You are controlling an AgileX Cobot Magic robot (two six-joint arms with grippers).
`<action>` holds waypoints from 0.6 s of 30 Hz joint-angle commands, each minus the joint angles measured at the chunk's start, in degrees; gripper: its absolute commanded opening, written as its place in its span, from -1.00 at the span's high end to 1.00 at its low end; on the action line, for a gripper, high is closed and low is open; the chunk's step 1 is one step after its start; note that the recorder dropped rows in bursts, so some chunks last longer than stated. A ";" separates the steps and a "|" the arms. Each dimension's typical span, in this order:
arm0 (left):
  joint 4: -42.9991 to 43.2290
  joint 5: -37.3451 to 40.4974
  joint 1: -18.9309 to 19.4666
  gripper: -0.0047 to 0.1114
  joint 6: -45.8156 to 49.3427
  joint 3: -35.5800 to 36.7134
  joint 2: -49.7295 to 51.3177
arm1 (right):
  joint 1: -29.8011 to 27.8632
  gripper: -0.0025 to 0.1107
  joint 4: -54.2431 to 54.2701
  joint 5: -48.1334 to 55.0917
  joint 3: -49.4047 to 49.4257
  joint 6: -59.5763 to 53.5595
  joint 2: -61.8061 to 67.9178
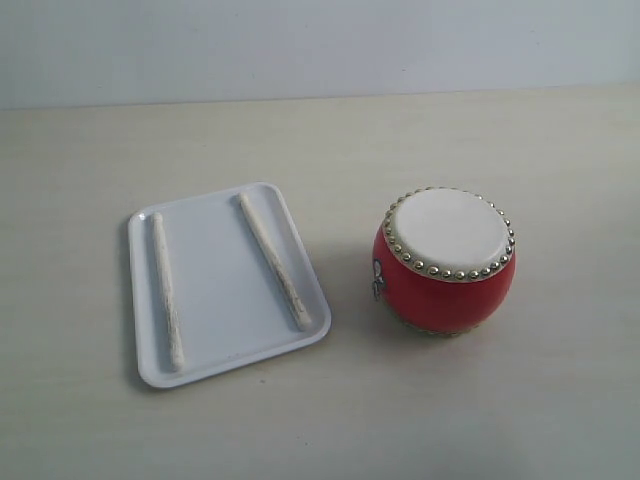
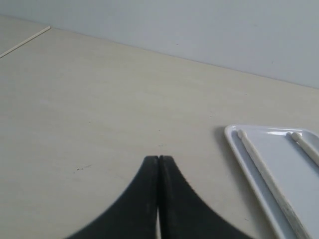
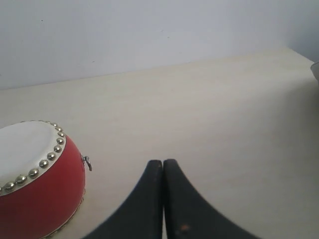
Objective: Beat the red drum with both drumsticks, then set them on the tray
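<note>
The white tray (image 1: pixel 226 287) lies left of centre in the exterior view, with both cream drumsticks on it: one (image 1: pixel 167 291) along its left side, the other (image 1: pixel 274 261) slanting across its right half. The red drum (image 1: pixel 447 262) stands upright to the tray's right, cream skin up. Neither gripper shows in the exterior view. My left gripper (image 2: pixel 158 158) is shut and empty above bare table, with the tray (image 2: pixel 247 168) and two drumstick tips (image 2: pixel 242 134) off to one side. My right gripper (image 3: pixel 163 162) is shut and empty, apart from the drum (image 3: pixel 37 186).
The pale tabletop (image 1: pixel 500 420) spreads around the tray and drum, with a grey wall (image 1: pixel 320 40) behind. A pale object's edge (image 3: pixel 315 69) shows at the border of the right wrist view.
</note>
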 commanded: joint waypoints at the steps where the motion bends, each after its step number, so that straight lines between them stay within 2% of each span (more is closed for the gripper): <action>1: 0.20 -0.06 0.07 0.92 0.18 0.21 -0.38 | -0.33 0.96 0.06 0.08 0.19 0.00 -0.33; 18: 0.20 -0.06 0.07 0.92 0.18 0.21 -0.38 | -0.33 0.96 0.33 0.04 0.19 0.00 -0.33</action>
